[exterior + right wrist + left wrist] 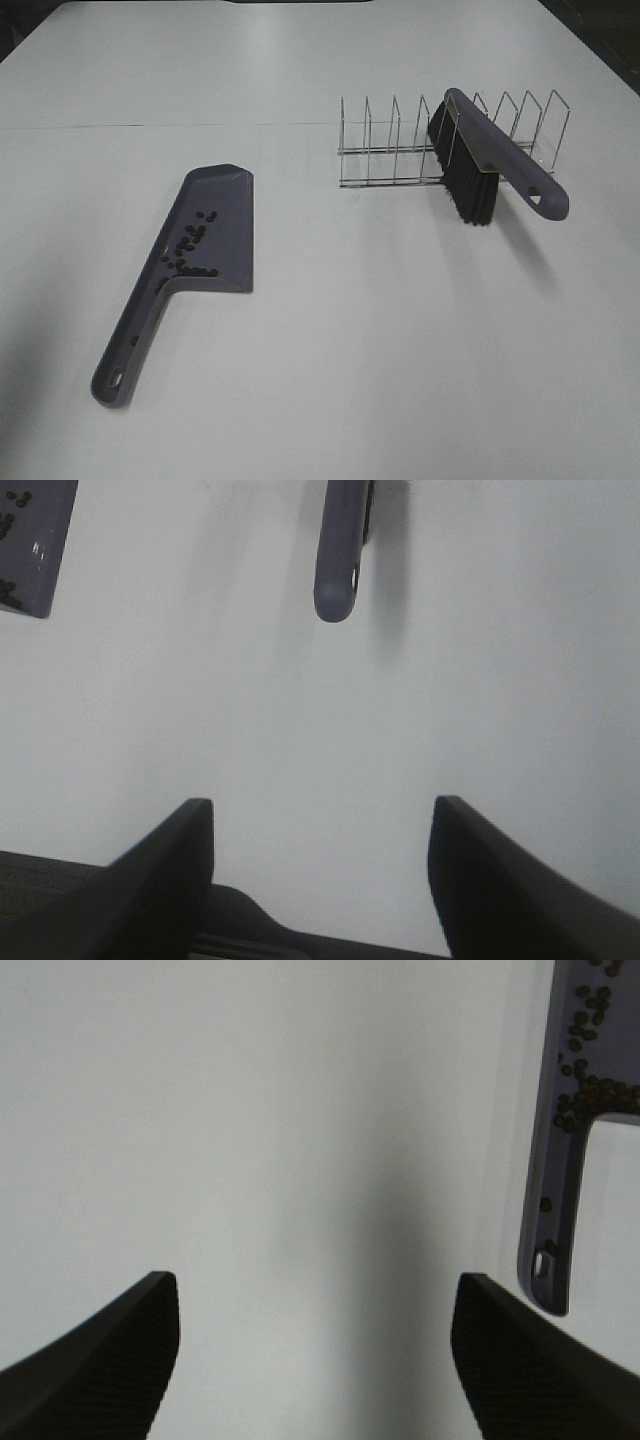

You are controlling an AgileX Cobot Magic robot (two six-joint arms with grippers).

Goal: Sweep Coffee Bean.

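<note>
The coffee beans [190, 250] lay gathered in the purple-grey dustpan [215, 215], which rested flat on the white worktop [350, 350], its handle pointing toward the near edge. Well apart from it, the brush [490, 150] stood propped in a wire rack [400, 140], bristles down. The left gripper [315, 1360] hovered over bare worktop beside the dustpan's handle, jaws apart and empty. The right gripper [320, 870] hung well short of the brush's handle tip, jaws likewise apart, gripping nothing.

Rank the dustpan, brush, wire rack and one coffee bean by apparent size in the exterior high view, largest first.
1. Dustpan or wire rack: similar extent, and the rack sits farther away, so unranked.
2. Brush.
3. A coffee bean, by far the smallest.
</note>
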